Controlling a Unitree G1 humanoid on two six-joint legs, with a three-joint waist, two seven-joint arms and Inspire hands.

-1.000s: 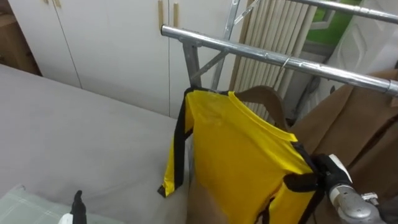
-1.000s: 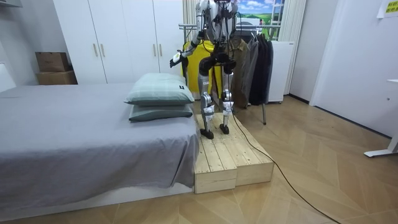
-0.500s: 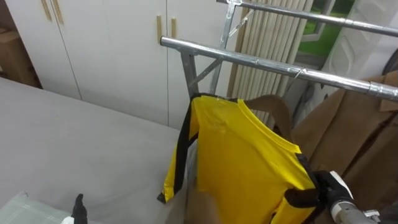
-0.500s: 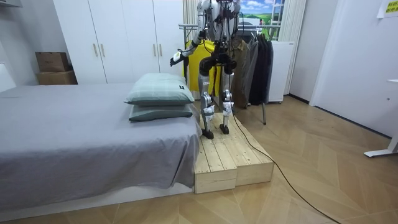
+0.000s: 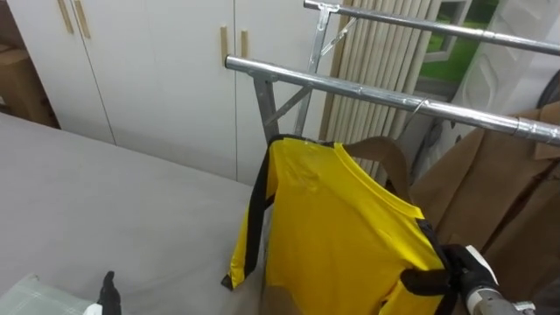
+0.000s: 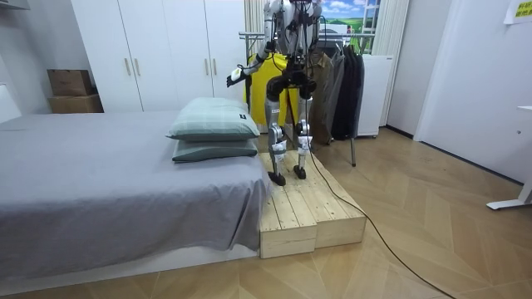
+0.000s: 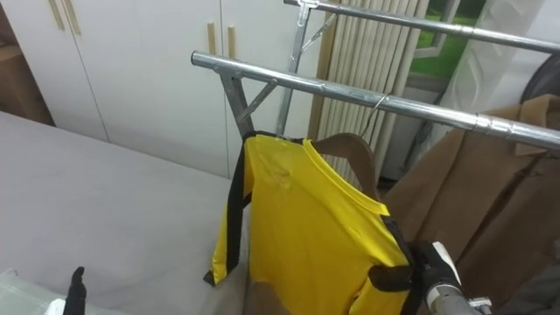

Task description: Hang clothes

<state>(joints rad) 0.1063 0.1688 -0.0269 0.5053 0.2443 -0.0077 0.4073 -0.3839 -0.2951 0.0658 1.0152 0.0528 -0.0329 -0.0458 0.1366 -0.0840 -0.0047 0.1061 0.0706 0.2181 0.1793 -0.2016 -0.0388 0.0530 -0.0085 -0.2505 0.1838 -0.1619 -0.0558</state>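
The yellow shirt [image 5: 341, 227], trimmed with black bands along its sleeve and side, is held up just below the near rail [image 5: 350, 87] of the clothes rack, clear of the bed [image 5: 105, 201]. Its left shoulder is raised beside the rack's upright post; its right shoulder slopes down to the near right. The fabric is spread flat and faces the camera. Whether a hanger is inside it cannot be told.

The right robot hand [image 5: 453, 261] is clenched round the black-edged right sleeve of the shirt. The left robot hand [image 5: 108, 289] is seen at the near left, above a pillow [image 5: 26, 293]; it is open.

A brown hanger [image 5: 385, 153] is hung from the near rail by a wire hook directly behind the shirt. A brown coat [image 5: 499, 184] is hung further right. A second rail [image 5: 420, 22] runs higher and farther back. A white wardrobe [image 5: 149, 61] stands at the far left.

In the room view, the robot is stood on a wooden platform [image 6: 312, 208] between bed and rack.
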